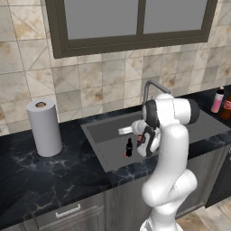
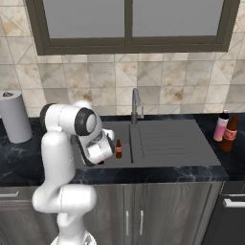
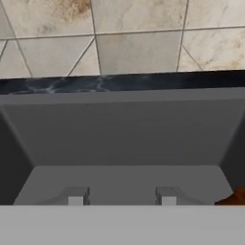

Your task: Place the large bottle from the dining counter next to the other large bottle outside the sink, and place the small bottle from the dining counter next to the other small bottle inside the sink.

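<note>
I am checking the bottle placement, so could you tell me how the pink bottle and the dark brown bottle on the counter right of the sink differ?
The pink bottle is light pink-red with a pale pink cap above a dark neck; the dark brown bottle is dark glass with a red label round its middle. The pink bottle stands nearer the tiled wall, the brown one nearer the counter's front edge. Both stand upright, side by side and about equally tall, outside the sink.

claw (image 3: 118,196): in the hand view just the two finger tips show above the bottom band, apart, nothing between them; in both base views it shows beside the small bottle
small bottle (image 1: 129,147): label too small to read
second small bottle (image 3: 233,196): a brown-orange sliver, cut by the right edge of the hand view
large bottle (image 1: 227,107): cut by the right edge of the left base view
faucet (image 1: 151,88): its base in plain view in the right base view
</note>
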